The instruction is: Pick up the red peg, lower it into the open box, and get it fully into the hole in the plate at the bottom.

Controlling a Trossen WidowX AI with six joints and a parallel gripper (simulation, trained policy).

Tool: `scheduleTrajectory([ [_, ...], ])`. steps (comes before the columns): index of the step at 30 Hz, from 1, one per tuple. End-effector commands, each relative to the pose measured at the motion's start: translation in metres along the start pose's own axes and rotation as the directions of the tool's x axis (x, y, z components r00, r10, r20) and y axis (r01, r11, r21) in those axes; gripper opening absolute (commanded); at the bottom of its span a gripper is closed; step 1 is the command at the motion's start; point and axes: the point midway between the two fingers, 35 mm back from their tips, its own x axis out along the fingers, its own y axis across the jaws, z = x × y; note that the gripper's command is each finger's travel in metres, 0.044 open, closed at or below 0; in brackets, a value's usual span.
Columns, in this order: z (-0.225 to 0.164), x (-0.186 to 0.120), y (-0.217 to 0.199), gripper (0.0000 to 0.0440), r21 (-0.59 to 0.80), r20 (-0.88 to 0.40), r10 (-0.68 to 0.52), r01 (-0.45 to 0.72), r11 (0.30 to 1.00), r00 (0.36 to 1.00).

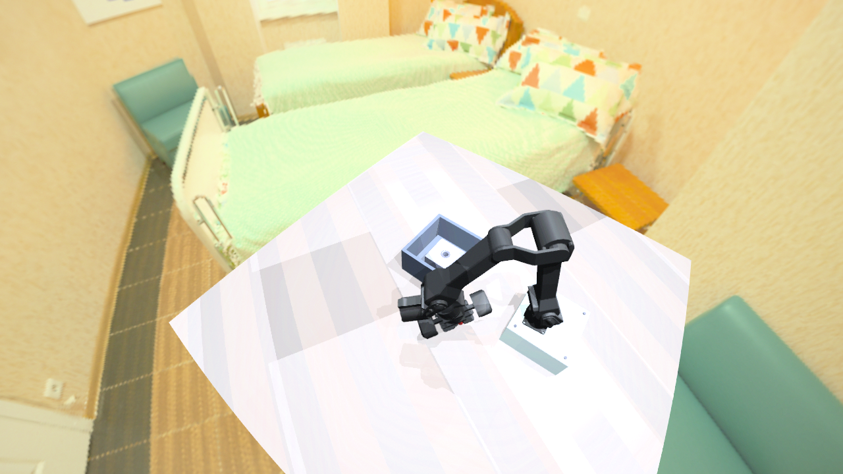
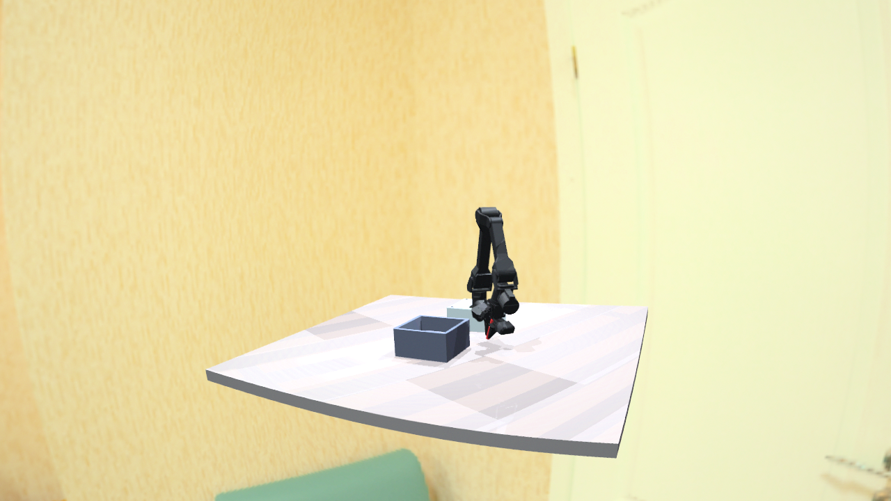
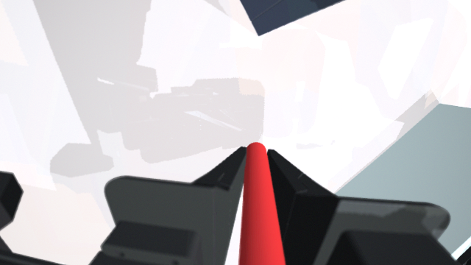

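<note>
My gripper [image 1: 458,322] [image 2: 489,335] [image 3: 256,154] is shut on the red peg [image 2: 489,328] [image 3: 260,210]. The peg lies lengthwise between the fingers, its rounded end just past the fingertips in the wrist view. In the exterior view it leans, and its low end appears a little above the table. The open blue-grey box [image 1: 414,266] [image 2: 419,345] [image 3: 291,14] stands beside the gripper. The white plate [image 1: 434,255] lies at its bottom, and its round hole [image 1: 444,254] shows no peg. The forearm hides part of the box in the top view.
The arm's pale base block [image 1: 533,351] [image 2: 459,313] [image 3: 416,158] stands on the table [image 1: 353,412] [image 2: 298,367], on the other side of the gripper from the table's outer corner at the left in the top view. The arm arches over from it.
</note>
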Motion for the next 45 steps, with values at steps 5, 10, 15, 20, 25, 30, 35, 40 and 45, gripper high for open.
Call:
scheduleTrajectory([
  [5,0.022,-0.032,-0.003,0.0,0.023,0.061,0.026,-0.027,0.999,0.998],
  [10,0.037,-0.053,-0.008,0.0,0.041,0.096,0.034,-0.038,0.998,0.995],
  [15,0.056,-0.074,-0.012,0.0,0.072,0.128,0.047,-0.057,0.996,0.991],
  [20,0.076,-0.092,-0.018,0.0,0.123,0.155,0.054,-0.074,0.99,0.986],
  [25,0.098,-0.1,-0.027,0.0,0.181,0.168,0.054,-0.085,0.98,0.984],
  [30,0.122,-0.101,-0.036,0.0,0.229,0.173,0.056,-0.095,0.969,0.983],
  [35,0.144,-0.096,-0.044,0.0,0.262,0.168,0.056,-0.099,0.96,0.984],
  [40,0.166,-0.085,-0.05,0.0,0.274,0.157,0.064,-0.106,0.956,0.985],
  [45,0.185,-0.073,-0.053,0.0,0.265,0.146,0.087,-0.124,0.956,0.985],
])
